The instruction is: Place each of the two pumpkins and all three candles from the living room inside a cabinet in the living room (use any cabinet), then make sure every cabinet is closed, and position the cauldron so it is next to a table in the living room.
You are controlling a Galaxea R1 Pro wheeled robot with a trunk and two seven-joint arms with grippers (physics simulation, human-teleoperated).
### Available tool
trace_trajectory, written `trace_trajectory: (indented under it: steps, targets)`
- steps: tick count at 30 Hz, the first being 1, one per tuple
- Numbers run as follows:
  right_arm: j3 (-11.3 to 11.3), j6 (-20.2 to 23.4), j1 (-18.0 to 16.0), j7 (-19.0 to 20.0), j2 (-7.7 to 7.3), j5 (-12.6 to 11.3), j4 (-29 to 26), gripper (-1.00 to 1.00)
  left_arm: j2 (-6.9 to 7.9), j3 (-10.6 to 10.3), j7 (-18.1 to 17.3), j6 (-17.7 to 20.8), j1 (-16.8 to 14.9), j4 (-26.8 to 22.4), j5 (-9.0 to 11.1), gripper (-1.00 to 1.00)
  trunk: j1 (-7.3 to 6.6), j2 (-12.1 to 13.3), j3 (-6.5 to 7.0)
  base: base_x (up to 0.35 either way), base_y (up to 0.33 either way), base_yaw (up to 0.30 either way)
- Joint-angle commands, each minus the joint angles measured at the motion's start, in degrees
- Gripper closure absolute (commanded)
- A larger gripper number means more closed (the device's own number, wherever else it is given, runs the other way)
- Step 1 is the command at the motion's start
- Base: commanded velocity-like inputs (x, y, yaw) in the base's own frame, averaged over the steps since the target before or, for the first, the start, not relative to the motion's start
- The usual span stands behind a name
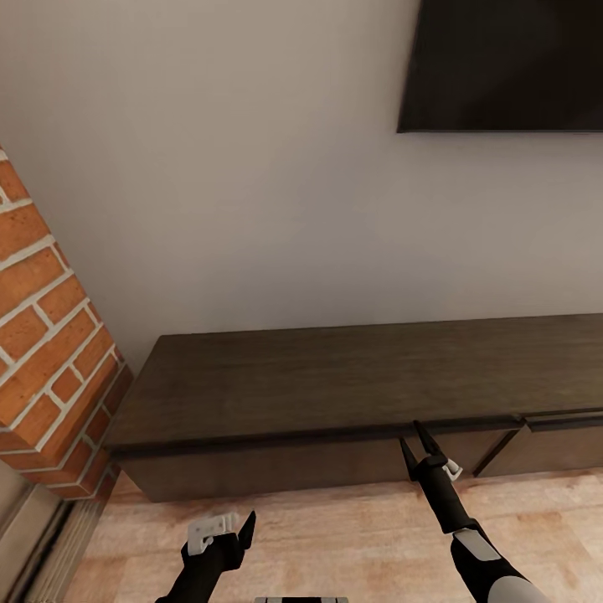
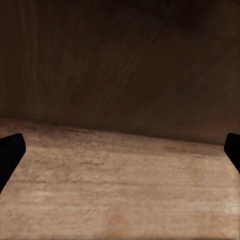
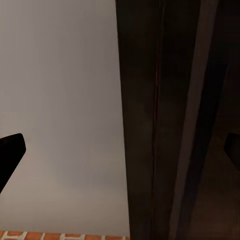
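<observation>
The long dark-brown cabinet (image 1: pixel 335 377) stands against the white wall, with nothing on its flat top. My right gripper (image 1: pixel 419 448) is open, its fingertips raised at the upper edge of the cabinet's front; the right wrist view looks along that edge (image 3: pixel 150 125) between the spread fingers (image 3: pixel 10 152). A front panel (image 1: pixel 561 444) further right seems to stand slightly proud of the rest. My left gripper (image 1: pixel 226 534) hangs open and empty low over the floor, facing the cabinet's front (image 2: pixel 120 60). The pumpkins, candles, cauldron and table are out of view.
A red brick column (image 1: pixel 42 335) juts out at the left, close to the cabinet's left end. A black screen (image 1: pixel 502 63) hangs on the wall above the cabinet's right part. Light wooden floor (image 1: pixel 335 536) runs between me and the cabinet.
</observation>
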Motion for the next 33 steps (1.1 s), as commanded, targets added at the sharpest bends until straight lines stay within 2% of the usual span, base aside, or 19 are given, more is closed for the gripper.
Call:
trace_trajectory:
  steps: [1, 33]
  targets:
    - [0.2, 0.6, 0.0, 0.1, -0.02, -0.5, 0.0, -1.00, 0.06, -0.1, 0.4, 0.2, 0.0, -0.1, 0.5, -1.00, -0.01, 0.0, -0.04, 0.000, 0.000, 0.000]
    - [0.1, 0.6, 0.0, 0.1, -0.11, -0.5, 0.0, -1.00, 0.06, -0.2, 0.4, 0.2, 0.0, -0.2, 0.5, -1.00, -0.01, 0.0, -0.04, 0.001, 0.000, 0.000]
